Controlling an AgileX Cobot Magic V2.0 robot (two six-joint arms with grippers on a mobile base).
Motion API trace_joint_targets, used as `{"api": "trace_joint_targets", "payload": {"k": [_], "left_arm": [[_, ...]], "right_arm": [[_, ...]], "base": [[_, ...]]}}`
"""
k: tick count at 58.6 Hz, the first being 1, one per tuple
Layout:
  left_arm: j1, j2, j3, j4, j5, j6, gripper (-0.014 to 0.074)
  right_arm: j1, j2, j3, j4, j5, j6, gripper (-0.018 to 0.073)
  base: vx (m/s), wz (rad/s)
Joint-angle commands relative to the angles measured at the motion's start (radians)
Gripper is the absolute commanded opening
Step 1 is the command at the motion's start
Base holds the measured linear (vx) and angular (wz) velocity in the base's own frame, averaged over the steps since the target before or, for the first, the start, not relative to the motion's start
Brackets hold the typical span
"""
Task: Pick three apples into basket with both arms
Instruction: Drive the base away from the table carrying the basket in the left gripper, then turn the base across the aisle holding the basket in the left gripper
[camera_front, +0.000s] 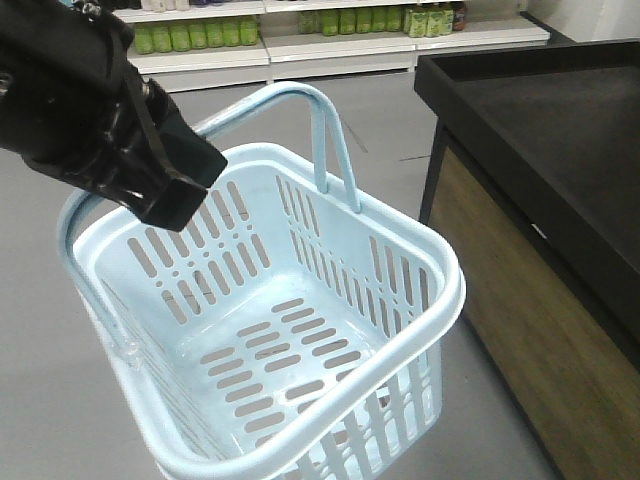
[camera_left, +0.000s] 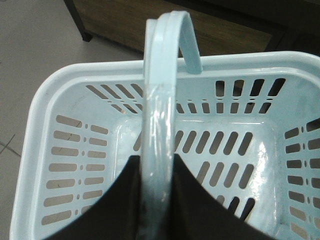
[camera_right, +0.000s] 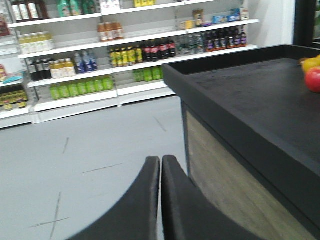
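The pale-blue basket (camera_front: 440, 290) hangs in the air above the grey floor, and nothing lies inside it. My left gripper (camera_left: 157, 160) is shut on one loop handle (camera_left: 162, 90), which runs between its black fingers. In the front view the left arm (camera_front: 90, 110) reaches in from the upper left to that handle. The second handle (camera_front: 330, 130) stands up at the basket's far side. My right gripper (camera_right: 161, 159) is shut with nothing in it, low beside the black display table (camera_right: 250, 95). One red apple (camera_right: 314, 79) lies on that table, cut off by the frame's right edge.
A yellow fruit (camera_right: 310, 63) sits just behind the apple. The table (camera_front: 560, 130) has a raised black rim and wood-look sides, and stands right of the basket. Shelves of bottles (camera_right: 125, 45) line the far wall across the grey floor (camera_right: 90, 150).
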Motion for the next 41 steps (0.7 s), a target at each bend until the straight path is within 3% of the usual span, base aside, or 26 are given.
{"api": "trace_joint_targets", "payload": {"k": [1, 41], "left_arm": [[0.003, -0.026, -0.028, -0.012, -0.042, -0.012, -0.0006], [0.003, -0.026, -0.028, -0.012, -0.042, -0.012, -0.0006]], "right_arm": [[-0.004, -0.012, 0.014, -0.002, -0.075, -0.007, -0.0005], [-0.004, -0.012, 0.014, -0.002, -0.075, -0.007, -0.0005]], "base": [[-0.08, 0.36], [-0.03, 0.34]]}}
